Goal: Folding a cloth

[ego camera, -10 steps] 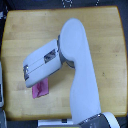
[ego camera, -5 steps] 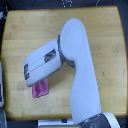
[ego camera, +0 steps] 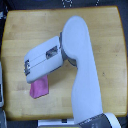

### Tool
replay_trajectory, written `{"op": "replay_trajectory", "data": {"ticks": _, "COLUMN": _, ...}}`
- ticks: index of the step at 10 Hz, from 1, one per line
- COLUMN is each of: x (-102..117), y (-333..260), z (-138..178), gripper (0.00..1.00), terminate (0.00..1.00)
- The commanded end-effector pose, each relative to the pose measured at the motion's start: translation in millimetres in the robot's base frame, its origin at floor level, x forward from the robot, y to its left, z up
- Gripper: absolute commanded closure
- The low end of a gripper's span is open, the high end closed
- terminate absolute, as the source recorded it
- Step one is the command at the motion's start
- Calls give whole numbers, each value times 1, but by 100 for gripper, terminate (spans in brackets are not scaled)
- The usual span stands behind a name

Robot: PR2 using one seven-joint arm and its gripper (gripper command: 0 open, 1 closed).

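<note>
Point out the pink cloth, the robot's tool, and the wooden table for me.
cloth (ego camera: 40,89), exterior view, middle of its visible pink part below the tool.
tool (ego camera: 27,70), exterior view, its tip end; jaws unclear.
table (ego camera: 35,27), exterior view, bare wood.

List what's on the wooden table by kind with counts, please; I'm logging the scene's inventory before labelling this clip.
Pink cloth: 1, partly under the gripper
Robot arm: 1
Gripper: 1, fingertips too blurred to tell open or shut
Wooden table: 1
Total: 4
</note>
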Motion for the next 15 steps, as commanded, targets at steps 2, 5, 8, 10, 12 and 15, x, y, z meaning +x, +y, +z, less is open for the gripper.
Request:
{"op": "replay_trajectory", "data": {"ticks": 2, "x": 37, "y": -22, "z": 61, "gripper": 0, "terminate": 0}}
{"op": "replay_trajectory", "data": {"ticks": 5, "x": 51, "y": -40, "z": 91, "gripper": 0, "terminate": 0}}
{"op": "replay_trajectory", "data": {"ticks": 8, "x": 64, "y": -55, "z": 120, "gripper": 0, "terminate": 0}}
{"op": "replay_trajectory", "data": {"ticks": 10, "x": 75, "y": -73, "z": 134, "gripper": 0, "terminate": 0}}
{"op": "replay_trajectory", "data": {"ticks": 12, "x": 74, "y": -88, "z": 138, "gripper": 0, "terminate": 0}}
{"op": "replay_trajectory", "data": {"ticks": 15, "x": 69, "y": -143, "z": 135, "gripper": 0, "terminate": 0}}
